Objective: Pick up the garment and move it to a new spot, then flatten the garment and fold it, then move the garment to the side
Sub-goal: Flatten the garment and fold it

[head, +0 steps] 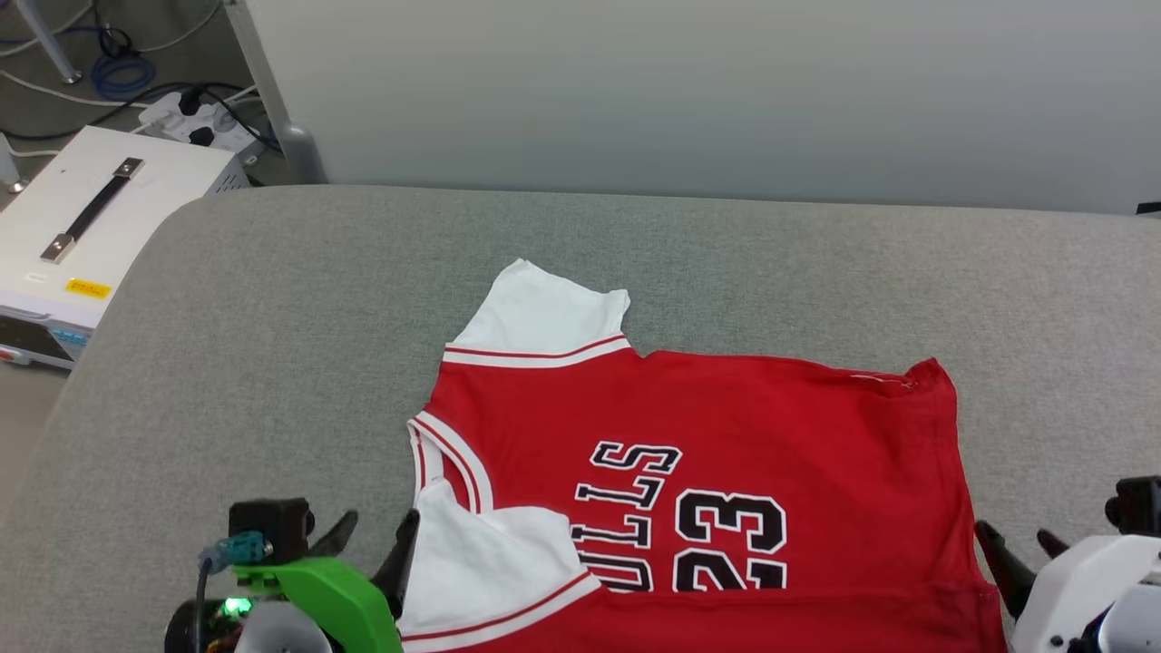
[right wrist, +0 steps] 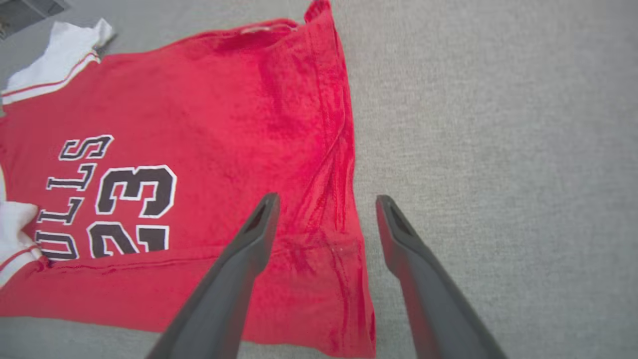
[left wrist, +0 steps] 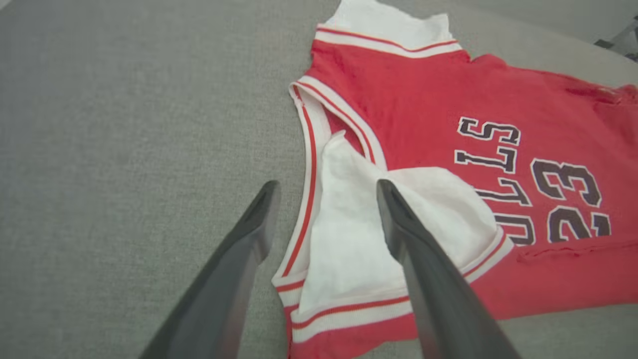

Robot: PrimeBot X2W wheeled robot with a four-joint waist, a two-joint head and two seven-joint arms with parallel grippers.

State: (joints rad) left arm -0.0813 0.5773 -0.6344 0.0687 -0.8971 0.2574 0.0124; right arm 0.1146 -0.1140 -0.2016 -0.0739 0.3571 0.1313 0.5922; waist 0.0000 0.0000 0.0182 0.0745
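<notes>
The garment [head: 726,426] is a red jersey with white sleeves and black "BULLS 23" print, lying on the grey cushioned surface [head: 272,345], its near edge folded over the lettering. My left gripper [head: 376,535] stands open at the garment's left side by the folded-in white sleeve [left wrist: 349,234]. In the left wrist view the left gripper [left wrist: 326,192] has one finger over the sleeve and one over bare grey cloth. My right gripper [head: 1020,540] is open at the hem corner; in the right wrist view the right gripper [right wrist: 326,204] straddles the red hem [right wrist: 344,224]. Neither holds anything.
A white equipment box [head: 82,227] with a black handle stands on the floor beyond the surface's left edge, with a power strip [head: 195,122] and cables behind it. A pale wall panel [head: 689,91] rises along the far edge. Bare grey surface lies left and right of the garment.
</notes>
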